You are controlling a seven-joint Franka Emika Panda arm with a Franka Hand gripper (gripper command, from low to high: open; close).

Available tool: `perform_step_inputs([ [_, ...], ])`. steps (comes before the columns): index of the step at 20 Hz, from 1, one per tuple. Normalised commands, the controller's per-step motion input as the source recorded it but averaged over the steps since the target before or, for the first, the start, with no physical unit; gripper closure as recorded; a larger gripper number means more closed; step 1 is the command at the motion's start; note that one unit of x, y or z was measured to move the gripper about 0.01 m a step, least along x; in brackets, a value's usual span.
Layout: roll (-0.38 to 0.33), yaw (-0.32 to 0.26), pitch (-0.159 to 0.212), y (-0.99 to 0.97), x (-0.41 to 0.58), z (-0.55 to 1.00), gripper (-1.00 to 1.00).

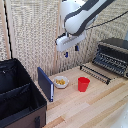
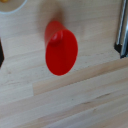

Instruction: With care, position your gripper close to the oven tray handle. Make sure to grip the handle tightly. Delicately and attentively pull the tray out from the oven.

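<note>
Your gripper [image 1: 71,51] hangs high, fingers fully parted on nothing, while the oven tray handle [image 1: 94,74] lies lower toward the exterior view's right, running diagonally.

We take this for a staged kitchen corner in a robot lab rather than a lived-in home. A pale wooden plank table [image 1: 95,102] carries kitchen things: a dark boxy metal toaster oven [image 1: 114,55], a red plastic cup [image 1: 83,84] and a small white bowl [image 1: 61,81] holding something yellow. Behind hangs a beige woven screen [image 1: 35,35], not a kitchen wall. A bulky white robot arm [image 1: 80,17] reaches over the table, and a big black fabric crate [image 1: 17,97] sits at the exterior view's left.
</note>
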Motion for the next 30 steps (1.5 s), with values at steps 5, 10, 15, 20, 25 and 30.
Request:
perform_step_inputs([
  [5, -0.303, 0.106, -0.057, -0.29, 0.069, 0.00, -1.00],
  [10, -0.331, 0.105, -0.088, -0.25, 0.028, 0.00, -1.00],
  [15, -0.336, 0.113, -0.096, -0.24, 0.009, 0.00, -1.00],
  [20, -0.336, 0.109, -0.052, -0.27, 0.002, 0.00, -1.00],
  [25, -0.294, 0.133, 0.009, -0.29, 0.053, -0.13, -1.00],
  [30, -0.239, 0.136, 0.066, -0.35, 0.091, -0.24, -1.00],
])
